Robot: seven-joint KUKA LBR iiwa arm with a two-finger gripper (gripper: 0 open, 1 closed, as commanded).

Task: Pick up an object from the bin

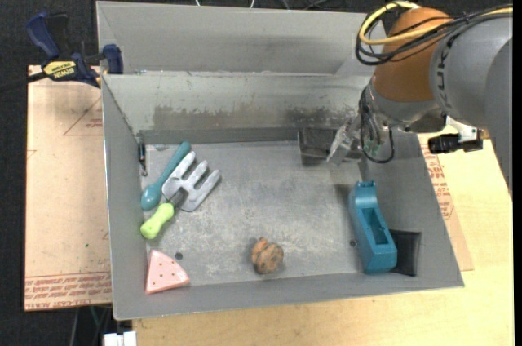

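My gripper (356, 148) hangs over the back right part of the bin, under the orange wrist cover. It is open, with nothing between its fingers. Nearest to it is a dark grey box-like object by the back wall, just left of the fingers. A blue oblong plastic dispenser (373, 232) lies lengthwise along the right wall just in front of the gripper. A black piece (405, 250) lies against the dispenser's front end. A small brown lumpy ball (267, 255) rests near the front wall, left of the dispenser.
At the left side lie a silver garden fork with a lime-green handle (181, 194), a teal spoon (164, 177) beside it, and a pink wedge (165, 272) in the front left corner. The arm reaches in from the right, over the bin's rim.
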